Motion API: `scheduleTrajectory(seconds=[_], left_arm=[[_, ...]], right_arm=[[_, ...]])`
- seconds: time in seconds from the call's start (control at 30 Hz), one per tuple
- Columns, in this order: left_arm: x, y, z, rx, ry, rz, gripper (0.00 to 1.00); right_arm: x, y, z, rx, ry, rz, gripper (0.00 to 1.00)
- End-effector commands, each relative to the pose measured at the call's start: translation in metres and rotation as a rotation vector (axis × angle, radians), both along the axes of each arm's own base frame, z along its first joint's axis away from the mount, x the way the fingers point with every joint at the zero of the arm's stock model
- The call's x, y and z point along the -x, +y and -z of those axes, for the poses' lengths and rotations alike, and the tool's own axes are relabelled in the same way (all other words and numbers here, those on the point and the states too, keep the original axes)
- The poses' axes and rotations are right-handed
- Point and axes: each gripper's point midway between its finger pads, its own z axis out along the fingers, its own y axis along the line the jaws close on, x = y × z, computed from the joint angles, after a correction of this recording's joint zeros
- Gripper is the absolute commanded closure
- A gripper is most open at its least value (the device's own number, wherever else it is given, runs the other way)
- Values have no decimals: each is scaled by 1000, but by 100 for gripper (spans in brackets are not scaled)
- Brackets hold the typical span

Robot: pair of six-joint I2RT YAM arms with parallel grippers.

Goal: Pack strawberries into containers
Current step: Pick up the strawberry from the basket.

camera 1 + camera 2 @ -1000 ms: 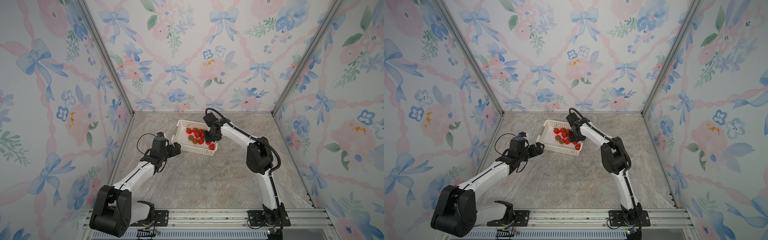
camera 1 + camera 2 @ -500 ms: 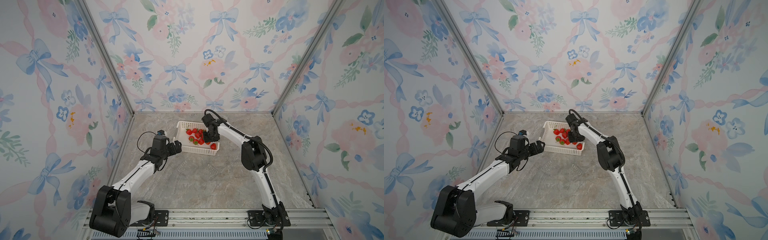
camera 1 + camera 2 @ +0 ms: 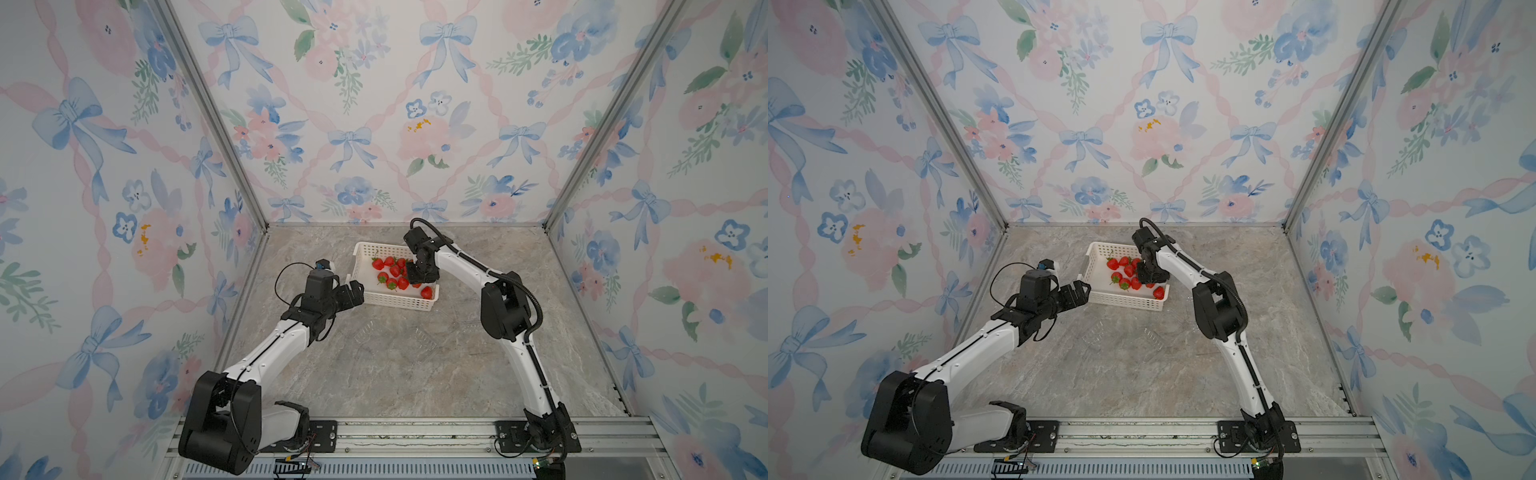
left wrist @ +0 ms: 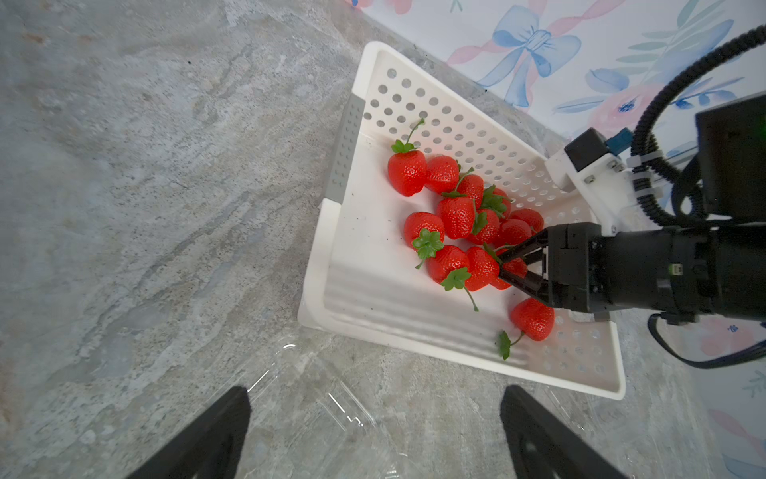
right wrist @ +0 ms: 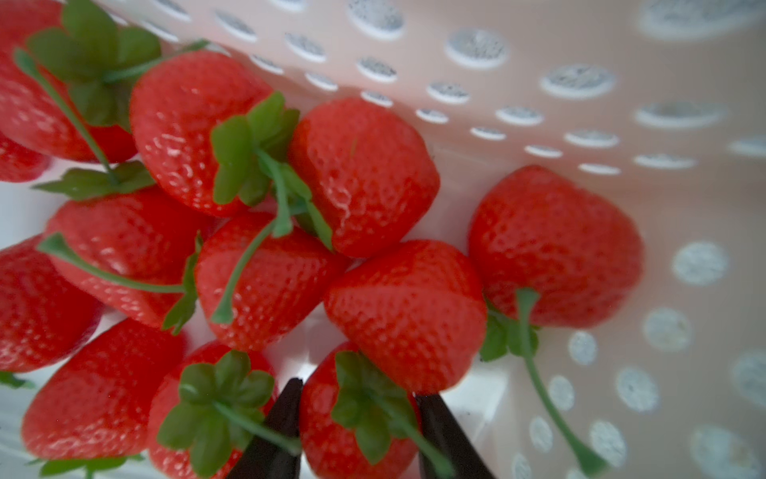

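Right gripper (image 5: pixel 360 390), jaws half-closed astride one strawberry (image 5: pixel 323 423); a firm grasp cannot be confirmed. The berry sits squarely between the fingers, cap towards the wrist and long axis along them, inside the white basket (image 4: pixel 414 346) towards its right end. Left gripper (image 4: pixel 375 394), spread wide, hovers off the basket's near-left corner.

Top views: high, in front of the white perforated plastic basket (image 3: pixel 395 300), looking down; nearly the same scene.
Left wrist: beside basket, facing in.
Right wrist: close inside basket.

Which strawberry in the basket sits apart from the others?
The lone strawberry in the white basket's front corner; the other strawberries lie bunched together.
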Motion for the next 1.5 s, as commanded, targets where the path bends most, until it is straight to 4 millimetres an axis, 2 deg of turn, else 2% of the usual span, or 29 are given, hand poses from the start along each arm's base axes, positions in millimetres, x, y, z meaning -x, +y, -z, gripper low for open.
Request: scheduleTrajectory(seconds=[0.0,0.17,0.4,0.6,0.83,0.87,0.97,1.23,1.37,1.47], left_arm=[[1,-1,-8,-12,-26,17,3],[3,-1,-5,-13,-19,18,3],[3,0,-5,-14,-20,13,3],[4,0,-9,-10,-29,10,3],[4,-1,-11,-5,-36,12,3],[10,1,0,-12,-11,12,3],[12,0,2,-11,-8,11,3],[17,4,2,-21,-5,2,3],[21,8,3,-36,4,-8,2],[25,8,7,-30,17,-6,2]], right_arm=[[-2,-6,10,29,10,13,62],[-2,-6,9,35,0,3,70],[-5,-4,-15,17,-70,-7,78],[-4,-3,-45,-12,-127,-10,78],[3,3,-65,-41,-150,-27,77],[5,5,-68,-46,-153,-32,77],[10,12,-79,-59,-170,-56,77],[35,31,-124,-81,-229,-127,77],[62,53,-139,-121,-220,-198,76],[87,73,-140,-146,-201,-258,76]])
